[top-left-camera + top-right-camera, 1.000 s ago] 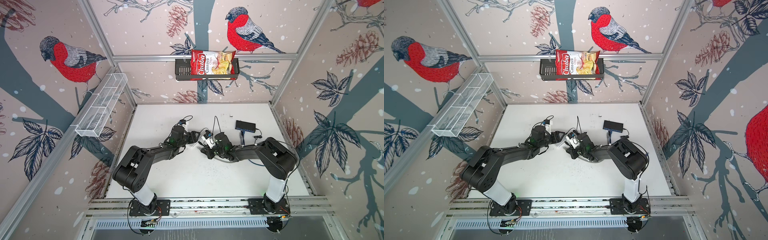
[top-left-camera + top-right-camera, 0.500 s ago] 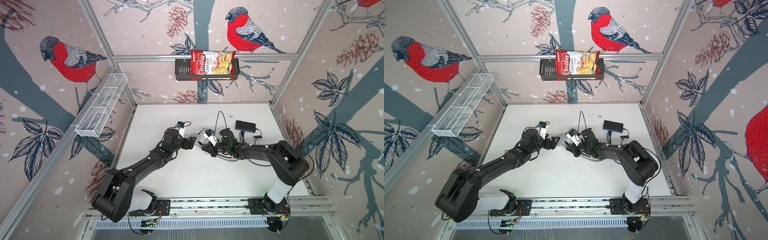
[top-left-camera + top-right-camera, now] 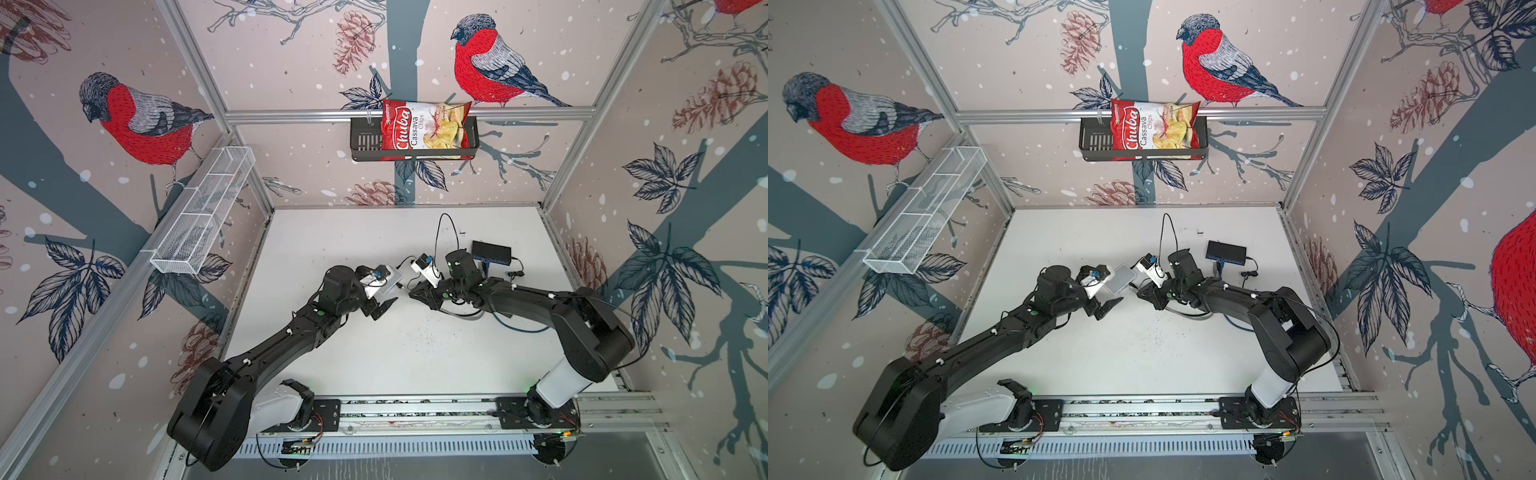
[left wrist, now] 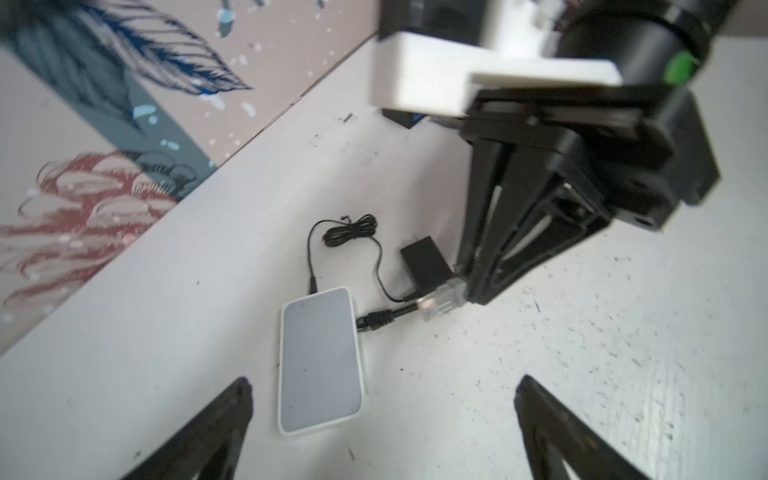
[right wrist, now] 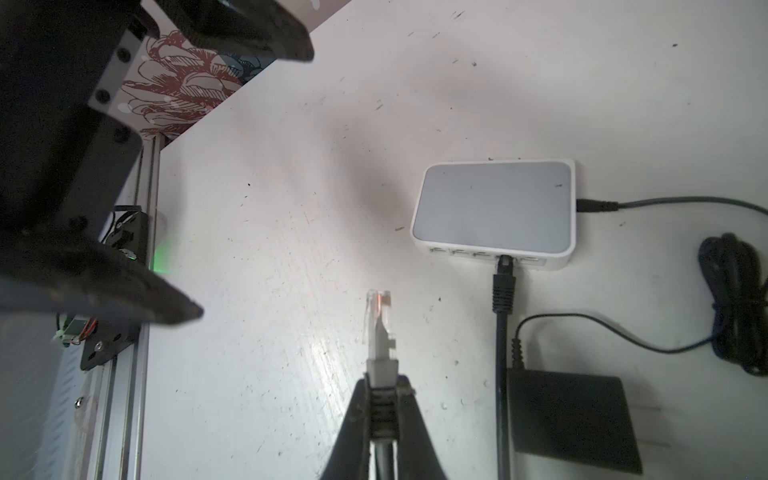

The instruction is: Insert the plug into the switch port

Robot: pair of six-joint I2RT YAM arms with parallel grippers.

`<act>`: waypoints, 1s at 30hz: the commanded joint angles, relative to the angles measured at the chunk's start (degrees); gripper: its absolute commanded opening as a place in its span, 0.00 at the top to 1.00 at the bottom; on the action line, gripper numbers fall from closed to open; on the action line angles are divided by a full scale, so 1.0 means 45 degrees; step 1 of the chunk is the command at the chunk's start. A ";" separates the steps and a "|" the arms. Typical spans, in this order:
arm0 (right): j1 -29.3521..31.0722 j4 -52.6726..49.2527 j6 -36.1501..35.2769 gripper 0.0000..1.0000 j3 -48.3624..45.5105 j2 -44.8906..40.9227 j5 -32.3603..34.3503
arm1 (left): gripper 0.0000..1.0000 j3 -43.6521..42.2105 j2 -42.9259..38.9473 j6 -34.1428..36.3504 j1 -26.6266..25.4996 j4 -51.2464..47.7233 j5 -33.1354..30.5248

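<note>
While your left tool hung wide open and empty over the white switch, your right tool was pinched shut on the boot of the clear plug. You had that plug just right of the switch, short of its port row and apart from it. The switch lay flat on the tabletop between both tools, one port already filled by a black cable, with a black power adapter beside that cable. Farther right sat a dark box. On the far wall, a chips bag stood in a black basket.
</note>
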 commanded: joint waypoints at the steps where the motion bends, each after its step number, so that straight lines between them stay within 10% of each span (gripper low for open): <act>1: -0.0013 -0.0520 -0.0276 0.88 0.0093 -0.0180 -0.0343 | 0.04 -0.0438 -0.0070 0.2944 -0.0604 0.0347 -0.1054; 21: 0.0148 -0.0791 -0.0298 0.88 0.0216 -0.0242 -0.0852 | 0.49 -0.0432 0.1115 0.5928 -0.1470 0.1631 -0.1208; 30: 0.0314 -0.0940 -0.0388 0.88 0.0168 -0.0335 -0.0783 | 0.54 -0.0315 0.1474 0.6422 -0.1471 0.2305 -0.1639</act>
